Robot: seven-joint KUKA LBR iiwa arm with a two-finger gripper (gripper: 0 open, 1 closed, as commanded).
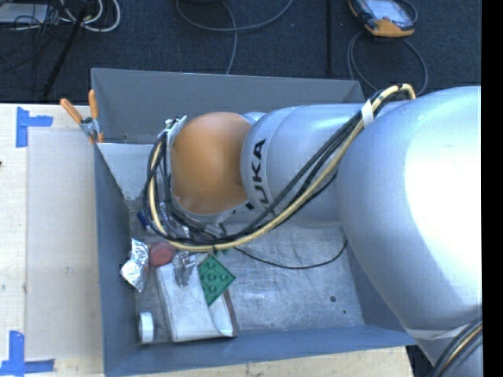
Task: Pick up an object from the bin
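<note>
The gripper (185, 269) hangs low in the left part of the bin (236, 93), under the arm's orange cover (206, 159). It is set between a reddish-brown lump (161, 254) and a green plate (214, 277). Whether it is spread or clenched I cannot tell, and nothing can be made out in its grip. The green plate is the nearest thing, just beside the gripper on the side toward the arm, and it overlaps a pale flat packet (192, 316). It looks like a thin, studded plastic tile, so probably light, stiff and rather slick. Lying flat, it offers little to pinch from above, and the best hold is likely across two opposite edges where a side stands proud of the packet. It is close to square, so its long axis is weak. It lies turned cornerwise, with one corner toward the bin's back wall and the opposite one toward the near wall. Crumpled foil (135, 264) lies farther left.
</note>
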